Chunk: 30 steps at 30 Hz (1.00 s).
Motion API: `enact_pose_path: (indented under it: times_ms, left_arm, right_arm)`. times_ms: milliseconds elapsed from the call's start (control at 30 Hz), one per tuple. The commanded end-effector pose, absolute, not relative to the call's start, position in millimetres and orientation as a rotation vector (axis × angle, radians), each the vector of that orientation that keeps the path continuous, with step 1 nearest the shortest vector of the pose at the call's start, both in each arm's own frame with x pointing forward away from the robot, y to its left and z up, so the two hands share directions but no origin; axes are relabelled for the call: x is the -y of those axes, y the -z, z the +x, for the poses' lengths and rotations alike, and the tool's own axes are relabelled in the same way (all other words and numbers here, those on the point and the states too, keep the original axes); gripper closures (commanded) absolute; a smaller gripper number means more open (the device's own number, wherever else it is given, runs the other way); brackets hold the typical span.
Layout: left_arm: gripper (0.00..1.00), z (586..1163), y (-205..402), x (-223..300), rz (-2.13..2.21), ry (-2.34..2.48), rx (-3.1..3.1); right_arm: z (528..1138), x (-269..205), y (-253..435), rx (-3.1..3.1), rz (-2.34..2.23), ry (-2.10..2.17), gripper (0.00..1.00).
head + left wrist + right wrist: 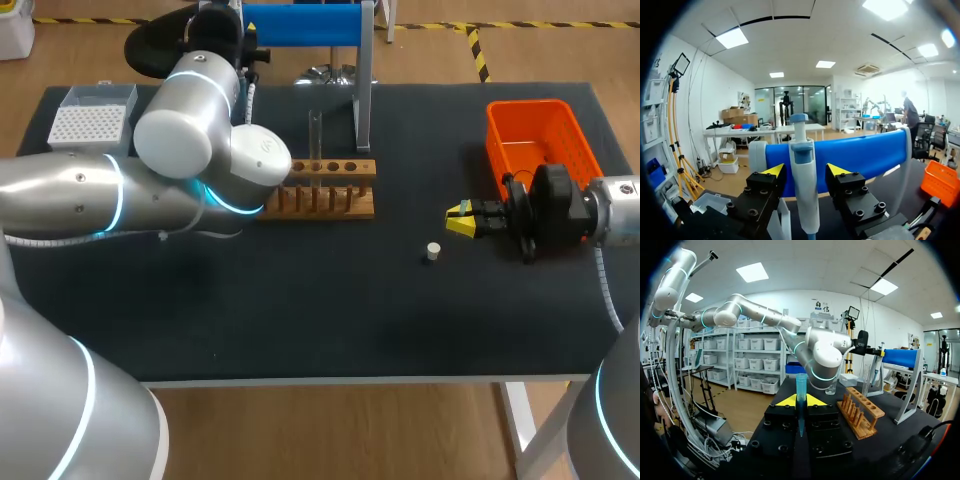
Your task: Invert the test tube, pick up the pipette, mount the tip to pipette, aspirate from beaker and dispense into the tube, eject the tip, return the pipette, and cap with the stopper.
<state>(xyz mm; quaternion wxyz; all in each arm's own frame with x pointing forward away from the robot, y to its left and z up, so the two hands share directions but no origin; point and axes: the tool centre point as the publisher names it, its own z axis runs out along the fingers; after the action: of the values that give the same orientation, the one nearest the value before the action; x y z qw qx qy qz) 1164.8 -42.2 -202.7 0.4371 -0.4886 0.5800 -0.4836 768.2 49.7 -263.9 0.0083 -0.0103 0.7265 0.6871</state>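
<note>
A white pipette (804,190) with a blue top hangs on the blue stand (865,155) at the back of the table. It stands between the fingers of my left gripper (805,172), which is open, with a thin gap on each side. In the head view my left arm hides that gripper. A clear test tube (315,135) stands upright in the wooden rack (330,190). The small white stopper (432,251) lies on the mat. Just right of it, my right gripper (455,222) is shut on a blue pipette tip (800,387).
An orange bin (540,135) sits at the back right, behind my right arm. A white tip box (92,115) is at the back left. A clear beaker (831,388) shows beside the rack (860,412), under my left arm.
</note>
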Motion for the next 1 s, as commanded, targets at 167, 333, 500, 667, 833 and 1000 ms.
enact_pose_path:
  times_ms: [167, 333, 500, 667, 833, 1000]
  left_arm:
    - [0.51, 1172.5, 204.0, 42.6, -1.211, 1.206, -1.429]
    - [0.51, 1175.2, 203.6, 42.6, -1.207, 1.208, -1.422]
    - [0.51, 1177.9, 203.9, 42.8, -1.206, 1.209, -1.42]
    - [0.52, 1179.2, 204.3, 43.5, -1.207, 1.211, -1.42]
    - [0.53, 1179.8, 204.4, 43.7, -1.207, 1.212, -1.421]
    - [0.95, 1179.1, 203.6, 43.9, -1.207, 1.212, -1.42]
  right_arm:
    - [766.8, -49.8, 263.1, -2.272, -0.03, -2.142, 1.0]
    - [766.8, -49.8, 263.1, -2.272, -0.03, -2.142, 1.0]
    - [766.8, -49.8, 263.1, -2.272, -0.03, -2.142, 1.0]
    - [766.8, -49.8, 263.1, -2.272, -0.03, -2.142, 1.0]
    - [766.8, -49.8, 263.1, -2.272, -0.03, -2.142, 1.0]
    - [766.8, -49.8, 263.1, -2.272, -0.03, -2.142, 1.0]
